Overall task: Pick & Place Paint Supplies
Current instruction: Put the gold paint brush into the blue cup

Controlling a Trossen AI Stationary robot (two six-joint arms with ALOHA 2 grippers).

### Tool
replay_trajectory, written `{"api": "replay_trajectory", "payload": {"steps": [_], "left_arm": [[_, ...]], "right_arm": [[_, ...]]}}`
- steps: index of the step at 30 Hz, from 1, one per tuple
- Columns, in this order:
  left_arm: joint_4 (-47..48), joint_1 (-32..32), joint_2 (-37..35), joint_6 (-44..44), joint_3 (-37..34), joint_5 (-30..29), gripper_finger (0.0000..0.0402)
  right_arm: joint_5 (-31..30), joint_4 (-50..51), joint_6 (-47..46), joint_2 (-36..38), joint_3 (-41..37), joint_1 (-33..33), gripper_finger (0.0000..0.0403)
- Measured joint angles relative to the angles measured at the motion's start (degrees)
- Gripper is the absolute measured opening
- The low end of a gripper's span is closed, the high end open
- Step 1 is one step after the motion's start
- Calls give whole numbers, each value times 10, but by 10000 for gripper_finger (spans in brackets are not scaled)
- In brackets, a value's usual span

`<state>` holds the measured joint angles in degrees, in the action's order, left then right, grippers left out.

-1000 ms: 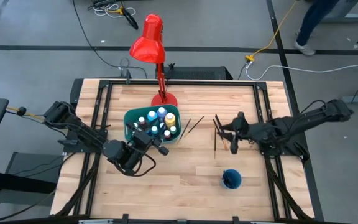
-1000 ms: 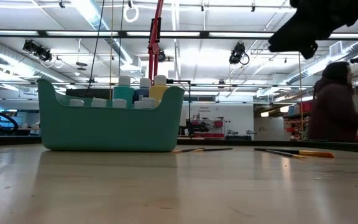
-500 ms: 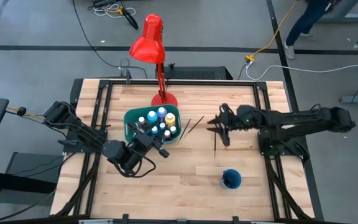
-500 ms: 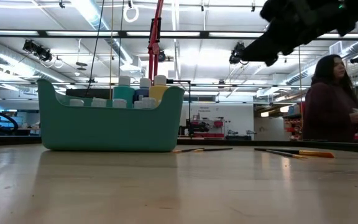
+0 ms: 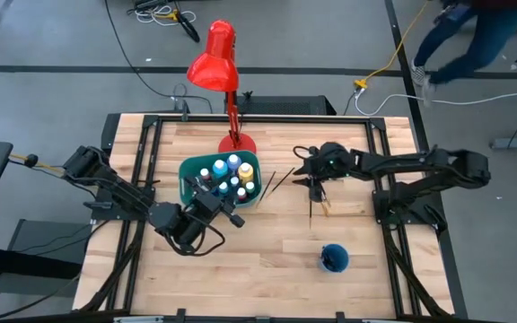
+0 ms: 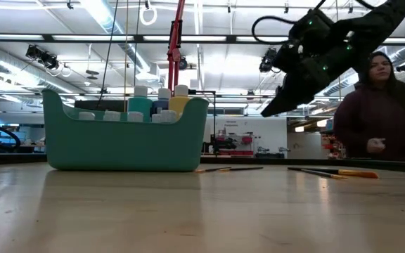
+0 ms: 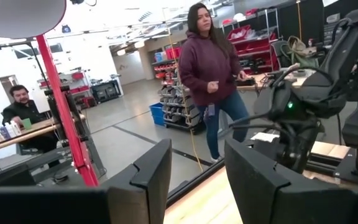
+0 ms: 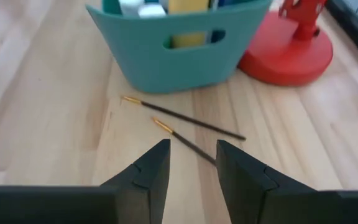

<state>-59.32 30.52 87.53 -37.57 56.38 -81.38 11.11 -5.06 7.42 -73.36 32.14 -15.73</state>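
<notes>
One camera looks straight down on the whole worktop (image 5: 267,242); another sits level at its surface. Both share the teal bin (image 5: 191,170).

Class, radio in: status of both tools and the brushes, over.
Right tool open, above two brushes beside bin. Left tool open, empty, waiting by bin. Path clear.

The floor (image 5: 52,72) is gray, with cables (image 5: 393,63) lying at 12 o'clock. Long bright lights (image 6: 104,14) hang above. A person (image 7: 213,74) stands near red shelves (image 7: 257,34).
</notes>
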Motion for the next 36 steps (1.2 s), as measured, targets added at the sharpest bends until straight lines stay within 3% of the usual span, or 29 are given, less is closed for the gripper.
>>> {"api": "replay_trajectory", "payload": {"steps": [5, 7, 9, 13, 15, 19, 23, 25, 27, 33, 36], "left_arm": [[49, 0, 0, 60, 0, 7, 155], [85, -2, 0, 101, 0, 40, 155], [137, -9, 0, 158, 0, 105, 155], [239, -30, 1, 251, 0, 295, 155], [259, -43, 1, 282, 0, 338, 155], [293, -57, 1, 298, 0, 315, 155], [287, -63, 0, 248, 1, 249, 155], [291, -67, 0, 238, 0, 245, 155], [294, -74, 0, 239, 0, 270, 155], [320, -88, 0, 268, 0, 436, 155], [335, -89, 0, 271, 0, 488, 155]], "right_arm": [[-1, -1, -7, -15, 0, -2, 137], [-1, -4, -7, -15, 0, -2, 137], [-1, -11, -7, -15, 0, -2, 137], [-1, -29, -7, -14, 0, -2, 137], [-1, -27, -7, -14, 0, -2, 137], [-1, -18, -7, -14, 0, -2, 137], [-1, -19, -7, -14, 0, -2, 137], [-1, -21, -7, -14, 0, -2, 137], [-1, -25, -8, -14, 0, -2, 137], [-1, -30, -38, -14, 0, -2, 137], [-1, -30, -31, -14, 0, -2, 137]]}}
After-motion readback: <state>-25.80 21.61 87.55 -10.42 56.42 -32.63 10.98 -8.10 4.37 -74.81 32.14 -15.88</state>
